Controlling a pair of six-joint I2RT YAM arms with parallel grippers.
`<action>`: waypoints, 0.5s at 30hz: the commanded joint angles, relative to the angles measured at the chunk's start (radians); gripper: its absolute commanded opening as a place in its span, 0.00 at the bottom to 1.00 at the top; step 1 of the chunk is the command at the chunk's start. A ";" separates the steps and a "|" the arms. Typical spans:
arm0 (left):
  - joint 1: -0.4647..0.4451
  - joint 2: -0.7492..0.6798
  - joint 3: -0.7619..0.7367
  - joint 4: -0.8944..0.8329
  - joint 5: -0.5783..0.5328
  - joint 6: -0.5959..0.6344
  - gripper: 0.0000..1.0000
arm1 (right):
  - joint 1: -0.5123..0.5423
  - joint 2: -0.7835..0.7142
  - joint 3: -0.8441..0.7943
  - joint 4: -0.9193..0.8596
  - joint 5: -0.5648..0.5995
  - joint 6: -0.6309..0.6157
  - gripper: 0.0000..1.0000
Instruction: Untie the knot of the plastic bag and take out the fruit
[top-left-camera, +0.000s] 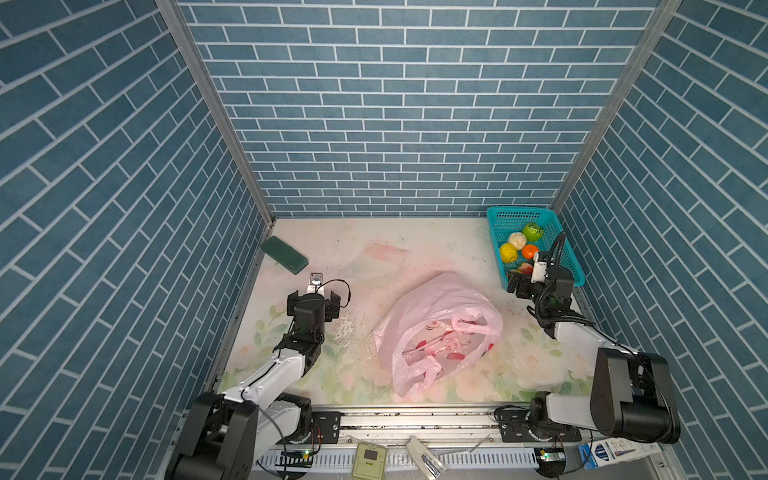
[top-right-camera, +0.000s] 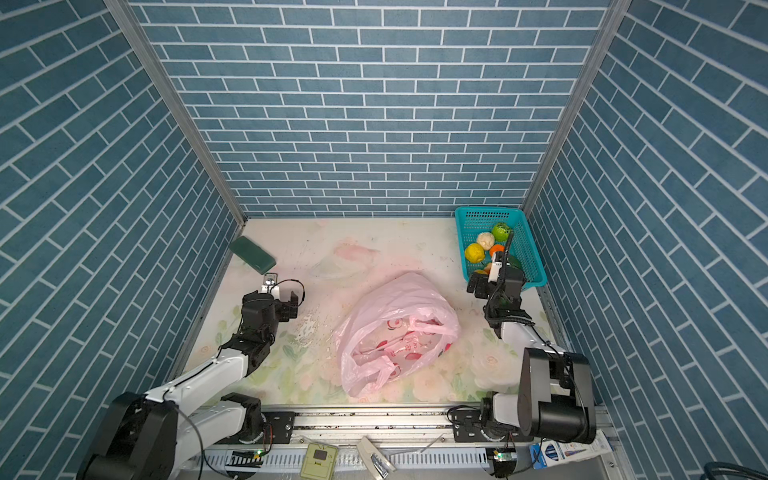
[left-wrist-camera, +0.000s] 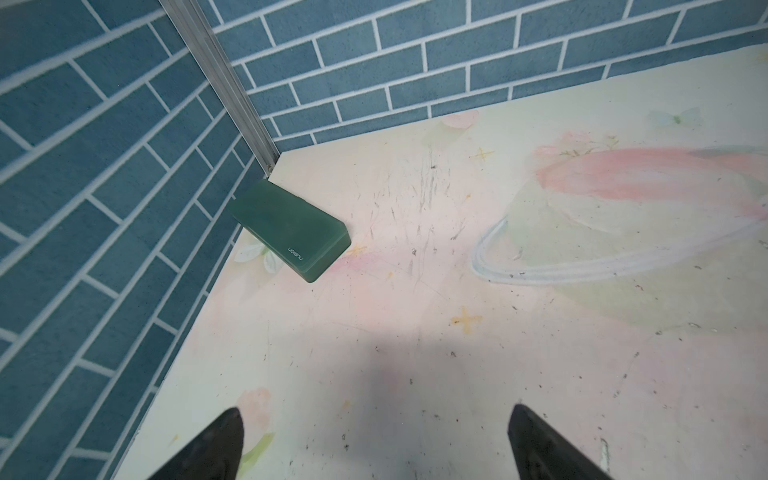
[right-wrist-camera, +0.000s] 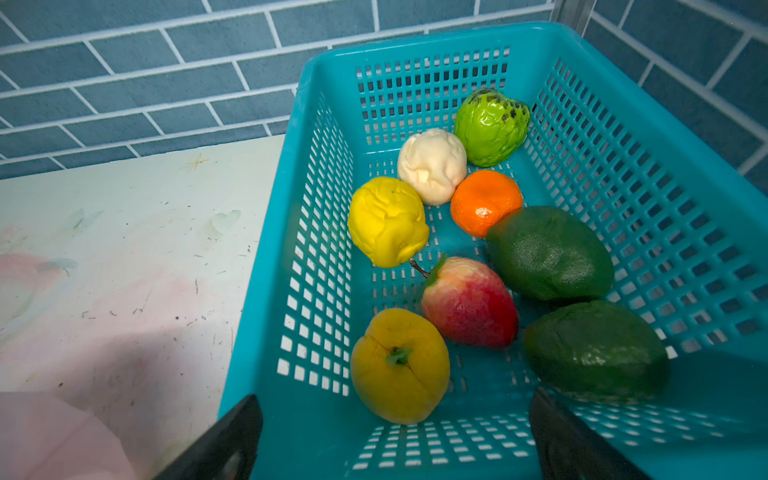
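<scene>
Pink translucent thin-plastic shopping bag (top-left-camera: 440, 332) with red and green printing: slumped mid-table on the floral-printed tabletop (top-left-camera: 415, 249), mouth open toward the near edge, two handle loops (top-left-camera: 469, 326) lying apart and loose, touched by neither gripper. Teal plastic mesh basket (right-wrist-camera: 415, 83): far right corner of the table, holding eight toy fruits, namely light green (right-wrist-camera: 491, 126), cream-white (right-wrist-camera: 432, 165), orange (right-wrist-camera: 486, 202), yellow (right-wrist-camera: 387, 221), red (right-wrist-camera: 469, 302), two dark green (right-wrist-camera: 549, 252) (right-wrist-camera: 595, 350), yellow-orange (right-wrist-camera: 400, 365). Right gripper (right-wrist-camera: 395, 397): black fingers spread wide, empty, poised over the basket's near end. Left gripper (left-wrist-camera: 376, 409): fingers likewise parted wide, nothing between them, above bare tabletop left of the bag. Dark green rectangular block (left-wrist-camera: 291, 230): lying at an angle, one end by the left wall near the far corner, well apart from bag and basket.
</scene>
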 joint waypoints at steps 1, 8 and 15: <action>0.017 0.078 -0.027 0.261 -0.004 0.038 1.00 | -0.005 0.023 -0.045 0.091 0.018 -0.042 0.99; 0.068 0.223 -0.030 0.455 0.012 0.056 1.00 | -0.006 0.064 -0.121 0.273 0.030 -0.062 0.99; 0.092 0.382 -0.048 0.644 0.014 0.040 1.00 | -0.007 0.164 -0.202 0.501 0.059 -0.052 0.99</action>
